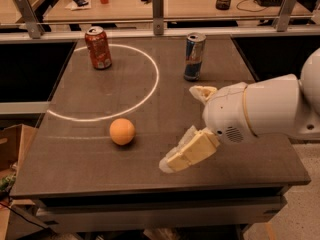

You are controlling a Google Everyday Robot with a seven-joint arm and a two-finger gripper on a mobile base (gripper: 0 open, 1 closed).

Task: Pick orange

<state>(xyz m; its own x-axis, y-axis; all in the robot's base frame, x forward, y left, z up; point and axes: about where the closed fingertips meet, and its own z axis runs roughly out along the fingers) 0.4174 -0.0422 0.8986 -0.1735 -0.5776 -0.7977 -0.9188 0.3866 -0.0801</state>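
Orange is seen lying free on the tabletop, near the claw, which is spread wide and empty. If nudged by one finger, the round fruit may be sent rolling away.

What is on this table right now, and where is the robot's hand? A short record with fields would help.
target: orange, resting on the table, just outside the near edge of the white circle
hand: hand, to the right of the orange, not touching it, fingers spread open, holding nothing
red soda can: red soda can, upright, far left, at the circle's edge
blue can: blue can, upright, far side, right of the circle
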